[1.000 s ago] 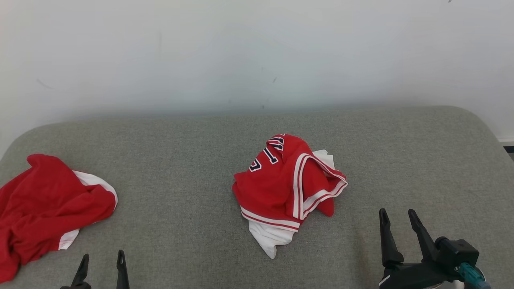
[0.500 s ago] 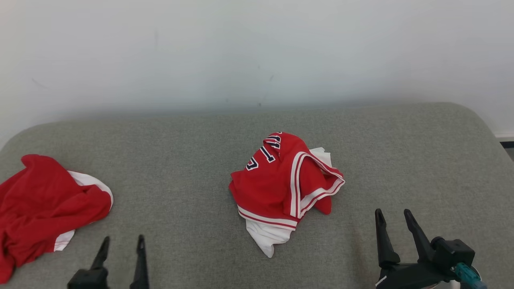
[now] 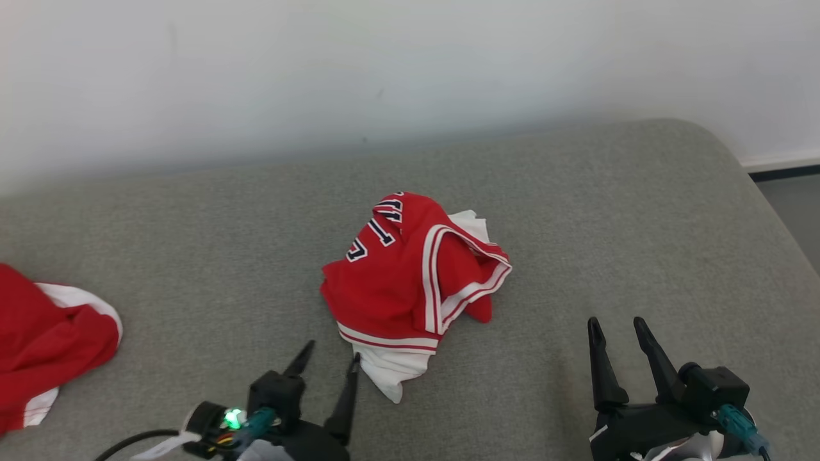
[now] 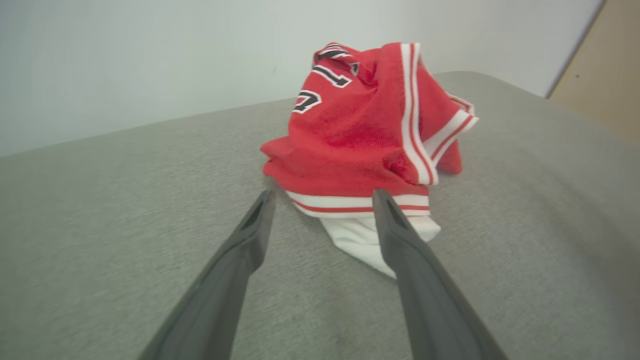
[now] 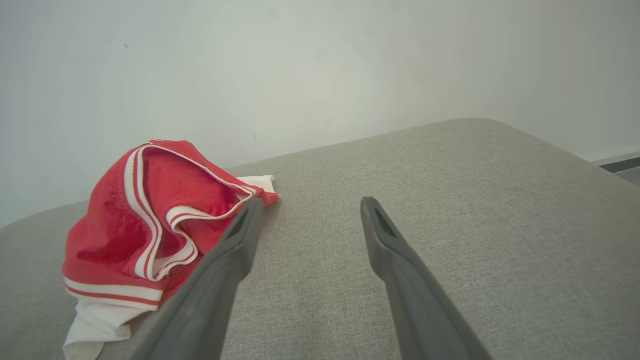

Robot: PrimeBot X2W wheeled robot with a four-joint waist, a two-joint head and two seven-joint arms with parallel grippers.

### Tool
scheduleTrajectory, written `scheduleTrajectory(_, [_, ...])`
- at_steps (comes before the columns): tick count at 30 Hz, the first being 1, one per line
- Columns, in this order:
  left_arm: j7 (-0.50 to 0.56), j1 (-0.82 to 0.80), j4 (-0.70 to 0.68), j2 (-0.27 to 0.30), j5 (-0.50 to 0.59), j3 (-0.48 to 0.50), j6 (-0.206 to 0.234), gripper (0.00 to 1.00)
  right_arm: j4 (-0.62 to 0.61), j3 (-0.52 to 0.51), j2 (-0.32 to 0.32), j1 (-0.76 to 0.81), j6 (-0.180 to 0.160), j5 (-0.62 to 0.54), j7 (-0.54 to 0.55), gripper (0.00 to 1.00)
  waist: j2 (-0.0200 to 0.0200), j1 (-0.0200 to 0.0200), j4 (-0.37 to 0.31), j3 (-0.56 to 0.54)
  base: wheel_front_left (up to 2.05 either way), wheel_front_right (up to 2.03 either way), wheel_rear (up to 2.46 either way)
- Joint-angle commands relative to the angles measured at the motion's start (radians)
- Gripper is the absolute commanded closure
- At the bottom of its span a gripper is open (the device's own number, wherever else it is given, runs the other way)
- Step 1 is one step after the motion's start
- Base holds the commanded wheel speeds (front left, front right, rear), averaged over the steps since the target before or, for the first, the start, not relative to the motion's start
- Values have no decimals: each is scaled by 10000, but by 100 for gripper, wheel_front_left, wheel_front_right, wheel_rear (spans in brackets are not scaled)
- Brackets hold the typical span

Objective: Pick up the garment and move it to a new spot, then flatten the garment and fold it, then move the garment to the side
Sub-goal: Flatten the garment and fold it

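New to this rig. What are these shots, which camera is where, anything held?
It is a two-armed wheeled robot; each arm ends in a tool with two long dark fingers. One picture looks down from its head: left tool at lower left, right tool at lower right. The other two come from wrist cameras looking along each tool's fingers. On the grey padded surface lies a crumpled red and white jersey, with a second red garment at the far left. Both tools are open and hold nothing; the left one points at the jersey's white edge.
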Motion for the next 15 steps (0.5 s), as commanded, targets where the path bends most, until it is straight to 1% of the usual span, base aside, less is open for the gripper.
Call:
scheduleTrajectory(1, [-82, -198, 162, -118, 96, -106, -96, 0, -28, 7, -10, -116, -22, -25, -30, 0, -1, -1, -339, 296, 0, 0, 0])
scheduleTrajectory(5, [-187, -718, 1338, -675, 226, -603, -563, 0, 16, 54, -8, -230, -22, -3, -70, 0, -1, -1, -606, 444, 0, 0, 0])
scheduleTrajectory(8, [-333, -1034, 2219, -972, 325, -835, -803, 0, 47, 70, -10, -304, -22, 58, -102, 0, -1, -1, -764, 528, 0, 0, 0])
scheduleTrajectory(12, [-540, -1403, 3382, -1231, 439, -1085, -962, 0, 116, 87, -10, -320, -22, 85, -119, 0, -1, -1, -893, 593, 0, 0, 0])
scheduleTrajectory(13, [-661, -1584, 3956, -1358, 447, -1123, -1046, 0, 160, 114, -8, -335, -22, 96, -141, 0, -1, -1, -933, 587, 0, 0, 0])
scheduleTrajectory(15, [-766, -1718, 4501, -1471, 473, -1172, -1146, 0, 200, 125, -11, -352, -22, 105, -163, 0, -1, -1, -965, 563, 0, 0, 0])
